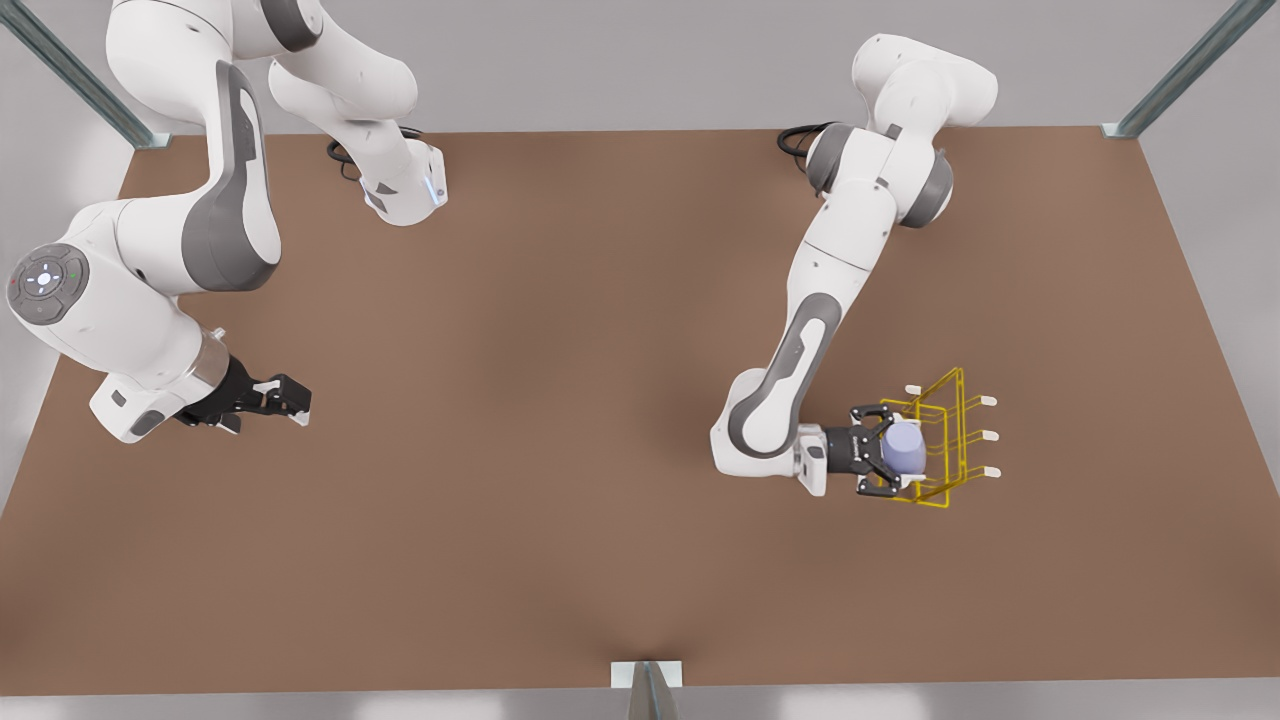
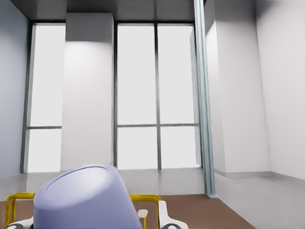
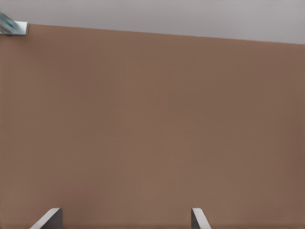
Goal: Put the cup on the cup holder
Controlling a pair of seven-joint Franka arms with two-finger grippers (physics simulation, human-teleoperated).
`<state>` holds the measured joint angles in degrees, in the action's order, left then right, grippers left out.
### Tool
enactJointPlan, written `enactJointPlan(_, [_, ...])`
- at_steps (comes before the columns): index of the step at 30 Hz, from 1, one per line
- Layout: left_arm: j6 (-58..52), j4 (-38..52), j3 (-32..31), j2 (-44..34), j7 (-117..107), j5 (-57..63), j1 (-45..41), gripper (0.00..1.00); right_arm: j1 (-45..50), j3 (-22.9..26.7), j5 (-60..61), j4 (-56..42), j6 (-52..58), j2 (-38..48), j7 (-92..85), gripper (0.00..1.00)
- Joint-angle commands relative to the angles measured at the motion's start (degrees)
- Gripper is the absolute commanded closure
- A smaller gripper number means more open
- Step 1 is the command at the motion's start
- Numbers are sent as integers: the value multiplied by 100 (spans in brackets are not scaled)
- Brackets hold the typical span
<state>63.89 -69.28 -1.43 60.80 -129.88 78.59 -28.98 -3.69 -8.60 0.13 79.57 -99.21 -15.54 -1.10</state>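
Two arms worked over the brown table, and the bigger share of the scene belonged to the idle one. That arm sat folded at the front view's left, waiting; its gripper, the right gripper, hung low over bare table, well apart from everything. In its wrist view the fingertips stood wide apart with nothing between them — open and empty.

Next in size came the holder, a yellow wire rack standing at the front view's right, its white-capped prongs pointing away from the arm that reached toward it. That facing probably explained the approach: the cup had to come in from the frame side.

The left gripper was stretched out level against the rack's near frame, its fingers closed on the cup. The cup was tipped upside down in the grasp, its side toward the wrist camera, the yellow frame just behind it. It was held amid the wires, likely to line it up with a prong — not yet hung, as far as I could judge.
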Motion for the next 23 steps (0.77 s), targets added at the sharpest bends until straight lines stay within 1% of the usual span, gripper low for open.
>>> enactJointPlan(1, [-26,2,2,-7,42,-2,-3,0,0,-1,4,-3,7,7,-30,0])
enactJointPlan(5, [-61,11,-50,-103,130,-19,-64,0,-114,16,-4,-12,-54,7,-65,0])
enactJointPlan(7, [-70,29,-59,-428,384,-326,-187,0,-167,16,4,-12,-90,-2,-57,0])
enactJointPlan(8, [-61,90,-86,-850,850,-879,-345,0,-167,16,4,-12,-81,-11,-65,0])
enactJointPlan(9, [-8,379,-331,-1254,1149,-1582,-389,0,-176,16,40,-3,-72,-11,-65,0])
enactJointPlan(10, [27,924,-745,-1746,1579,-2715,-258,0,-167,16,48,-3,-54,-20,-57,0])
enactJointPlan(11, [334,1066,-798,-2449,2721,-4034,-64,0,-193,16,57,-3,-37,-28,-65,0])
enactJointPlan(13, [563,1083,-806,-3311,6261,-6126,752,0,-211,16,57,6,-19,-28,-65,0])
enactJointPlan(14, [545,1031,-798,-3540,8673,-6601,1305,0,-211,16,57,6,-10,-28,-65,0])
enactJointPlan(15, [501,1022,-806,-3557,10778,-6751,1579,0,-211,7,57,6,-2,-28,-57,0])
enactJointPlan(16, [484,1030,-780,-3531,11776,-7489,1834,0,-211,7,57,6,-2,-28,-57,0])
enactJointPlan(17, [669,1083,-692,-3381,11644,-6955,1334,0,-193,7,66,6,-19,-28,-57,0])
enactJointPlan(18, [1036,733,-1042,-3583,12678,-8035,2561,0,-211,7,66,-3,-10,-28,-57,0])
enactJointPlan(19, [2642,-1425,-1386,-4829,12892,-7939,3109,0,-211,7,66,-3,-10,-28,-57,0])
enactJointPlan(20, [3464,-2582,-1395,-5579,12541,-7701,3091,0,-211,7,66,-3,7,-28,-57,0])
enactJointPlan(21, [3025,-1801,-1395,-5158,12443,-7701,3073,0,-211,7,66,6,7,-28,-57,0])
enactJointPlan(22, [2751,-1624,-1395,-5096,12435,-7701,3091,0,-202,7,66,6,16,-28,-57,0])
enactJointPlan(23, [2769,-1615,-1395,-5087,12435,-7701,3082,0,-202,7,66,15,25,-28,-57,0])
